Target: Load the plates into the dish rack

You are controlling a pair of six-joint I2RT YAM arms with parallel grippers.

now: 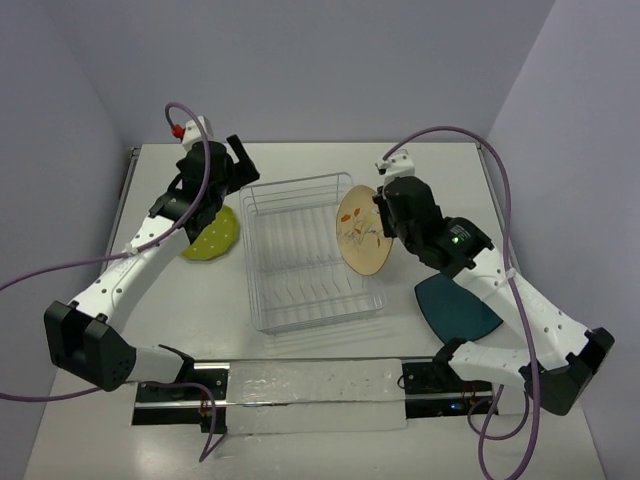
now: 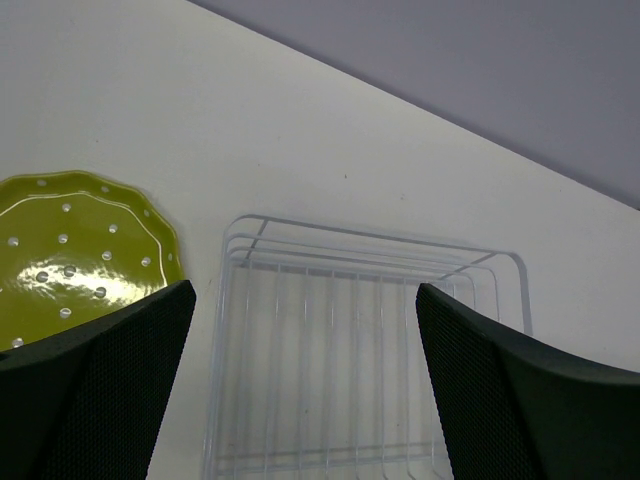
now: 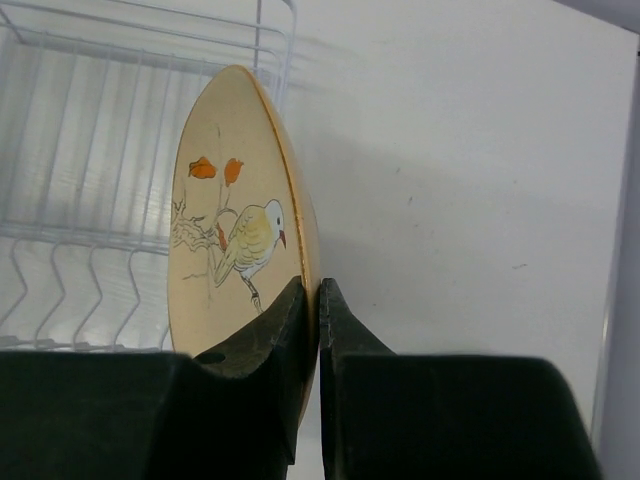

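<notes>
Three plates are in view. The beige plate (image 3: 235, 220) is glossy tan, painted with a pale bird on a thin branch and two orange blossoms. The right hand (image 3: 318, 300) has its two fingers pinched tight on that plate's upper right rim. The plate is held in the air, tilted, over the right wall of the dish rack (image 1: 300, 270). Its painted face is turned left toward the rack's inside, and its disc runs roughly from far to near.

The rack is a white wire basket with its long side running away from the arm bases. The yellow-green plate (image 2: 70, 255), scalloped and dotted, lies face up on the worktop (image 1: 420, 170) just left of the rack. The dark teal plate (image 1: 455, 308) lies flat to the rack's right, partly under the right arm. The left hand (image 2: 303, 295) is spread wide with nothing between its fingers, above the rack's far left part.
</notes>
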